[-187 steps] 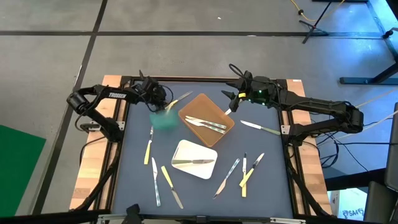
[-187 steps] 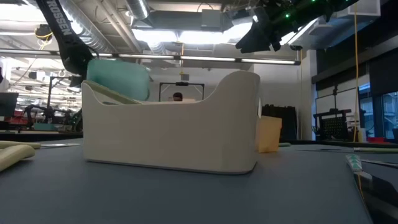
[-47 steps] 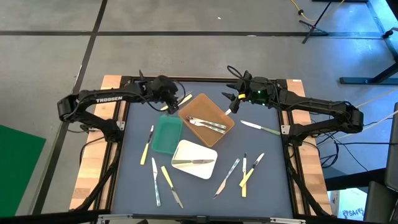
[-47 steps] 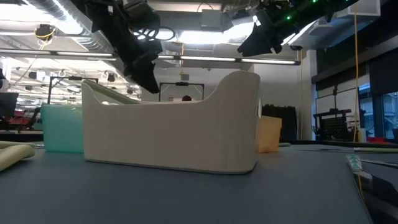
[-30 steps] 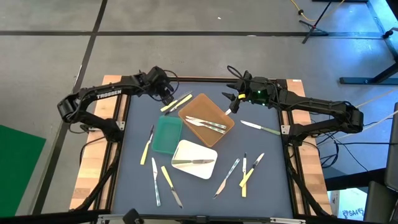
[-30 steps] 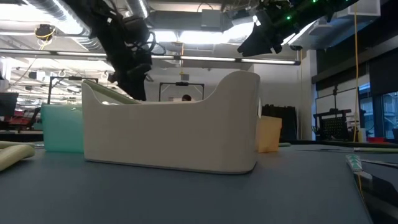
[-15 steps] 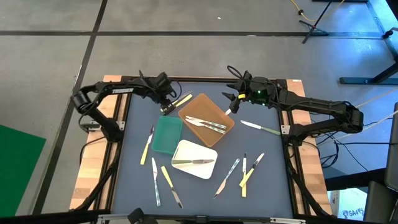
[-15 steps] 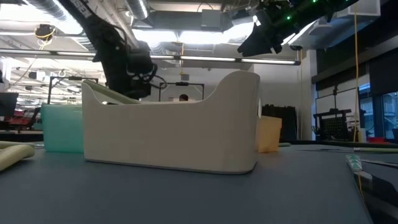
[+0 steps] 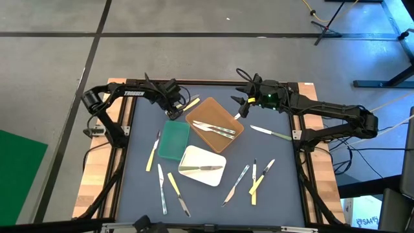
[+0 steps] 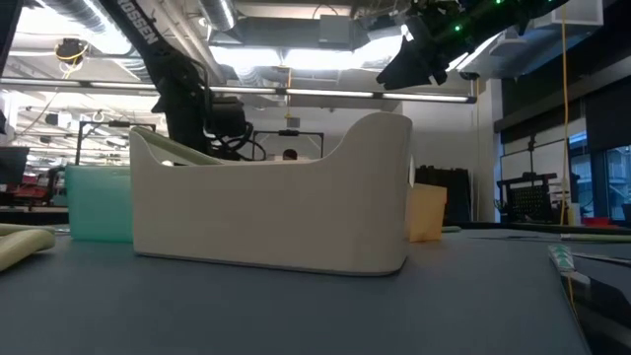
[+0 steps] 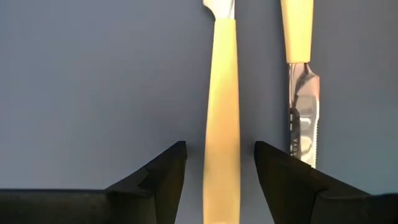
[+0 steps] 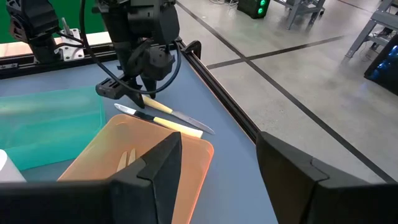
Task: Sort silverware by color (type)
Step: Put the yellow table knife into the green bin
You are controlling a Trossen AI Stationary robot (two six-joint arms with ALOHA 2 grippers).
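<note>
Silverware lay scattered on the table. Left gripper, jaws wide and empty, straddled a yellow-handled utensil beside a yellow-handled knife, near the brown tray. Right gripper hovered open, holding nothing.

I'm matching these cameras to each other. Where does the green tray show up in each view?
High view: green tray, left of centre, between the brown tray and a yellow-handled piece.
Low view: green tray at far left, behind the white tray.
Left wrist view: not in it.
Right wrist view: green tray at left, beside the brown tray.
Shared landmark: the brown tray.
</note>
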